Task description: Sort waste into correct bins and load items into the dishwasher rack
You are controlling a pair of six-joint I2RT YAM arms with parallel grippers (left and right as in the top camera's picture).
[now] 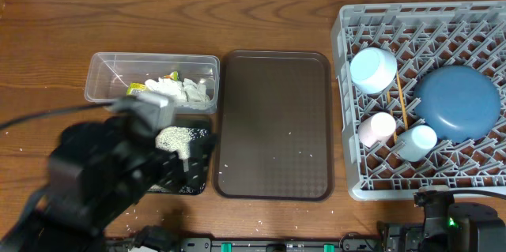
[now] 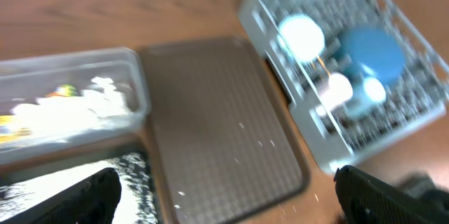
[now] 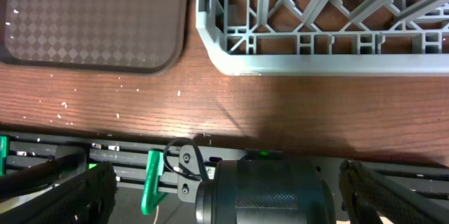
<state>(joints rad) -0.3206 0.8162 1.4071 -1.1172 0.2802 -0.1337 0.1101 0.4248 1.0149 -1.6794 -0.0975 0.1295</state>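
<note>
1. Far left: the clear tub (image 1: 150, 78) is found at about 10 o'clock from the brown serving tray (image 1: 275, 126). The yellow-green snack wrapper (image 1: 136, 88) and the crumpled white tissue (image 1: 182, 88) are seen lying inside it.
2. Right at the tub's 6 o'clock, the black tray (image 1: 198, 179) is parked, with a heap of white rice grains (image 1: 178, 136) in it. It is half hidden by the left arm (blurry from above). The left gripper (image 2: 224, 199) is held over this spot, its fingers spread wide with nothing pinched.
3. In the middle, a few stray grains are scattered on the brown serving tray, and more are dotted on the table (image 1: 47, 39) around its 7 o'clock corner.
4. At the tray's 3 o'clock, the dishwasher rack (image 1: 348, 110) is loaded:
   - the white bowl (image 1: 373, 69) at 10 o'clock
   - the wooden chopsticks (image 1: 402, 102) slanted just beside it
   - the white cup with pink inside (image 1: 377, 128) at 8 o'clock
   - the light blue cup (image 1: 417, 141) near 6 o'clock
   - the dark blue plate (image 1: 457, 103) toward 3 o'clock
5. At the rack's 6 o'clock, by the table edge, the right gripper (image 3: 228, 196) is seen with its fingers wide apart and empty.
</note>
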